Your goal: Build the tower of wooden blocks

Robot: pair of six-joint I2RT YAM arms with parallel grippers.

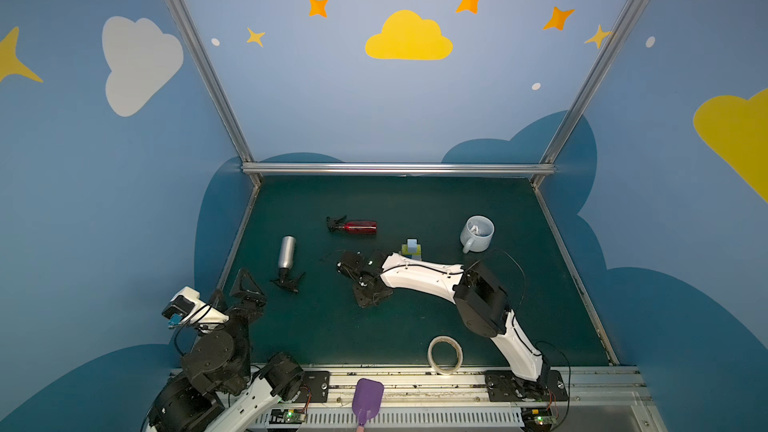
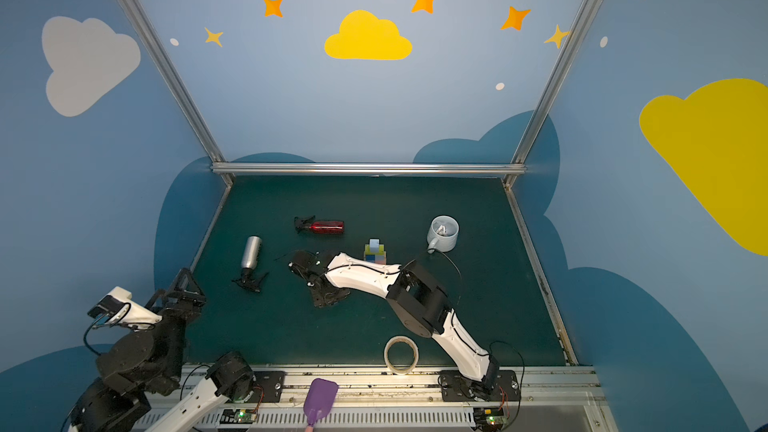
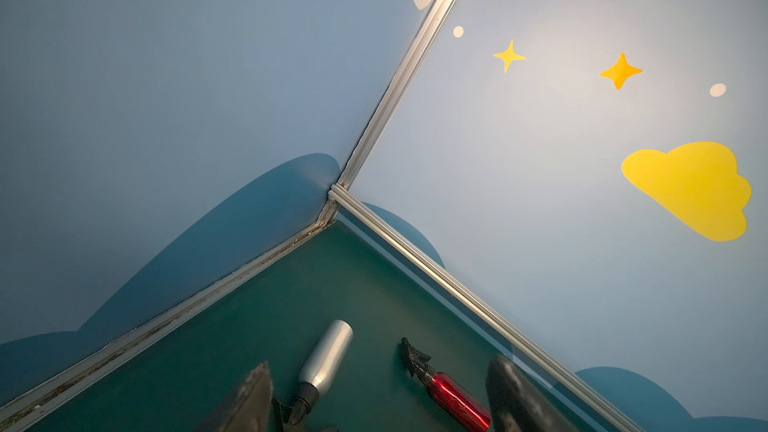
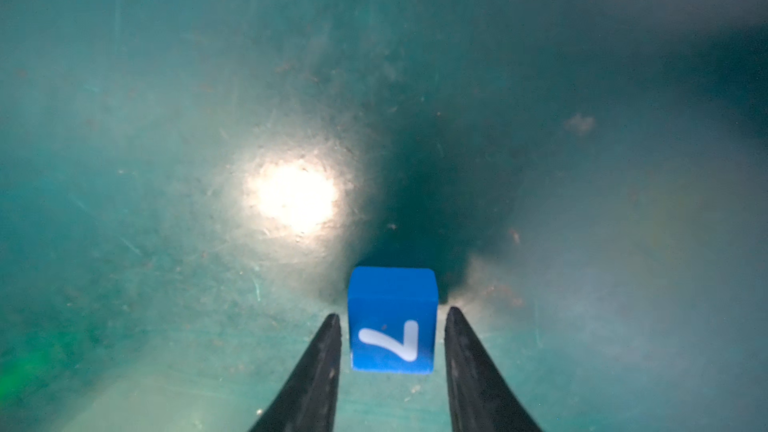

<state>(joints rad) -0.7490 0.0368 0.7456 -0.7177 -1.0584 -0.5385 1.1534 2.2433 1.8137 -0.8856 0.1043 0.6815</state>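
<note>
In both top views, your tower [image 1: 411, 248] [image 2: 375, 251] stands near the right gripper [image 1: 365, 282], to its right. Left wrist: your left gripper [image 3: 380, 361] gapes wide, empty. Right wrist: the right gripper [image 4: 392, 318] straddles the "7" cube [image 4: 392, 297], with a narrow gap on each side, gripping nothing.

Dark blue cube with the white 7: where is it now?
In the right wrist view, the dark blue cube sits on the green mat between the fingers of the right pincer, with narrow gaps on both sides.
</note>
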